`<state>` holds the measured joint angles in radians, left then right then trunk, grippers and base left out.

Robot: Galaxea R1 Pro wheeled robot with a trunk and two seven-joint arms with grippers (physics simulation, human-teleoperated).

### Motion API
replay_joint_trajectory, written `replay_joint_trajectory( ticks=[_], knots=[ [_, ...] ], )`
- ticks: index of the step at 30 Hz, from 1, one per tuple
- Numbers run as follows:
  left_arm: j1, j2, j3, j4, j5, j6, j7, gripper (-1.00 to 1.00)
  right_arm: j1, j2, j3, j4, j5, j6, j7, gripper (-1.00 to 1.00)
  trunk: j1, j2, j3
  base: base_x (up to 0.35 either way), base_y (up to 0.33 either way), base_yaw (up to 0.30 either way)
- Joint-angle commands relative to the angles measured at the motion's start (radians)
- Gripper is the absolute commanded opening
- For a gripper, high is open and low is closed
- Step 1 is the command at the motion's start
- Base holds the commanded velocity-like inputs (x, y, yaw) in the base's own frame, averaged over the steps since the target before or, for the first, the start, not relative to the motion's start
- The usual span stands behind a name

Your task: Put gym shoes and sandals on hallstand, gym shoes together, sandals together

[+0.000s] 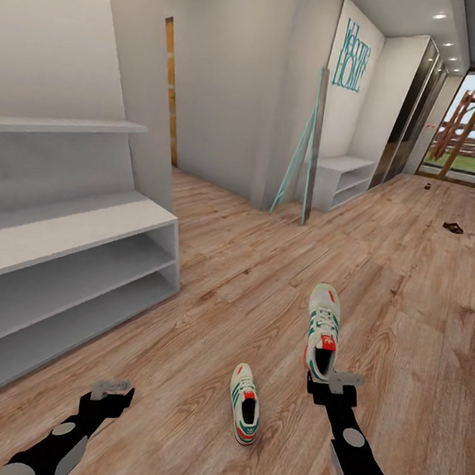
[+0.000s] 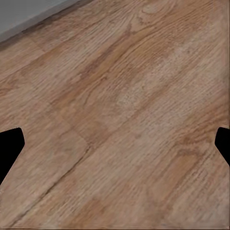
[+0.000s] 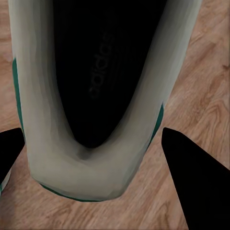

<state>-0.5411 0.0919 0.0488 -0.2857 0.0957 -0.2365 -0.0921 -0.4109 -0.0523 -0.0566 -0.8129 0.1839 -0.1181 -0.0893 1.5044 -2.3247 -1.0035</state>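
My right gripper [image 1: 332, 384] is shut on the heel of one cream gym shoe [image 1: 322, 330] with green stripes, held toe-forward just above the corridor floor [image 1: 215, 302]. In the right wrist view the shoe's heel [image 3: 81, 177] sits between both fingers [image 3: 191, 177]. The other gym shoe [image 1: 243, 412] lies on the floor between my arms. Two dark sandals [image 1: 453, 227] [image 1: 427, 186] lie far down the corridor on the right. The pale hallstand [image 1: 65, 246] with its open shelves stands on the left. Near its base, my left gripper [image 1: 111, 388] hangs open over bare planks [image 2: 115, 120].
A plain white low bench [image 1: 343, 178] stands against the far wall under a "Welcome Home" sign, with tall panels [image 1: 307, 153] leaning next to it. Glass doors [image 1: 474, 129] close the corridor's far end. A doorway [image 1: 170, 88] opens beyond the hallstand.
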Motion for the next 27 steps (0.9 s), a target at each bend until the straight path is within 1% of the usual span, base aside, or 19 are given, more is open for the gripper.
replay_joint_trajectory(
  ticks=[1,10,16,27],
  knots=[
    [0.002,0.000,-0.001,0.004,0.007,-0.001,-0.008,1.00,0.000,0.000,0.000,-0.001,0.011,0.000,-0.003,-1.00,0.000,0.000,-0.001,0.000,0.000,0.000],
    [0.009,-0.003,-0.009,0.006,0.004,-0.003,-0.006,1.00,0.000,0.003,0.002,0.005,0.011,0.000,-0.004,-1.00,0.000,0.000,-0.001,0.000,0.000,0.000],
    [0.009,-0.013,-0.009,0.004,0.005,-0.007,-0.010,1.00,0.000,0.003,0.001,0.007,0.013,0.000,-0.005,-1.00,0.000,0.000,-0.001,0.000,0.000,-0.027],
    [0.010,-0.019,-0.009,0.003,0.006,-0.015,-0.008,1.00,0.000,0.003,0.001,0.008,0.013,0.002,-0.006,-1.00,0.000,0.000,-0.001,0.000,0.000,-0.249]
  ],
)
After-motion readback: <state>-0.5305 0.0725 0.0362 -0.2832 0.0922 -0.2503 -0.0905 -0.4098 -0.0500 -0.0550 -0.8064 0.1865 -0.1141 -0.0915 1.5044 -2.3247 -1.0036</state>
